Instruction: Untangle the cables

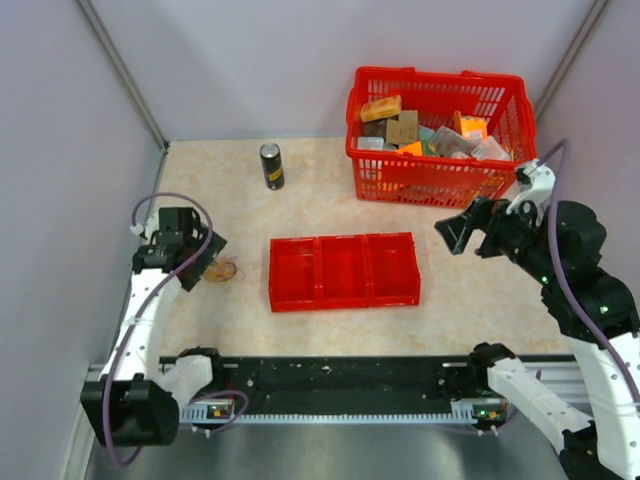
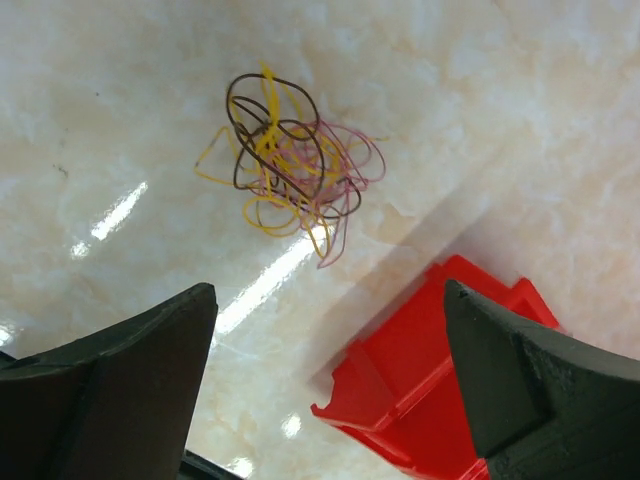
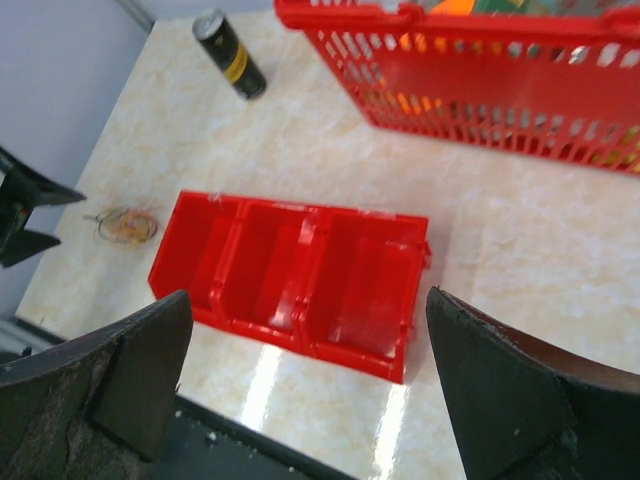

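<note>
While the cables (image 2: pixel 290 165) lie in one knotted clump of yellow, dark and pinkish loops on the pale surface (image 1: pixel 300 200), just left of the red three-compartment tray (image 1: pixel 343 241), the left end effector (image 2: pixel 325 298) hangs over them, its fingers spread wide and holding nothing. The right end effector (image 3: pixel 308 298) is likewise spread and empty, raised near the red basket (image 1: pixel 436 74) and well apart from the clump.
</note>
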You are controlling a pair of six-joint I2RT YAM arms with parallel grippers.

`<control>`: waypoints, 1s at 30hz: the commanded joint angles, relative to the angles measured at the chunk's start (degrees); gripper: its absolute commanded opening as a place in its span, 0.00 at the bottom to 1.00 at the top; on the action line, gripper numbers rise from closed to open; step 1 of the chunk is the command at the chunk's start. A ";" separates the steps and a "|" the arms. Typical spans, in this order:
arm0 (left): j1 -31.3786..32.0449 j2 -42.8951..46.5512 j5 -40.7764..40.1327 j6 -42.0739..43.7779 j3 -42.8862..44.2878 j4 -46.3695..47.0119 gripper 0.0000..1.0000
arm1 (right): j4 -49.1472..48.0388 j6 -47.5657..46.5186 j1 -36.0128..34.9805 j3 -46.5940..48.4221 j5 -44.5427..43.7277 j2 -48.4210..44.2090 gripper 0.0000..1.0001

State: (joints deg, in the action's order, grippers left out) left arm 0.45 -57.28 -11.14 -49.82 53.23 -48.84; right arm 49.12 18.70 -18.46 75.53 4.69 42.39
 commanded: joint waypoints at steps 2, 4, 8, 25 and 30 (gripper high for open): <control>-7.29 -6.69 7.78 -5.54 -2.08 9.54 0.97 | -1.92 3.36 0.44 -5.46 11.65 0.76 0.99; -8.79 -9.77 7.62 -6.34 -1.64 9.47 0.87 | -2.63 4.06 0.53 -7.40 12.89 0.06 0.99; -10.11 -9.26 2.97 -8.18 -4.53 12.88 0.80 | -3.16 4.42 0.44 -9.78 13.59 -1.52 0.99; -13.81 -9.80 8.23 -5.99 -2.96 15.01 0.00 | -12.20 9.95 -17.28 -13.13 6.41 3.30 0.99; -13.90 2.15 9.81 -0.55 1.51 9.21 0.00 | -22.38 5.92 -32.93 -8.65 0.06 19.52 0.99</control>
State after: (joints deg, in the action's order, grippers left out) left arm -12.93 -64.42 -2.96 -54.96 49.15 -37.30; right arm 38.37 27.00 -42.00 62.67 11.00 49.80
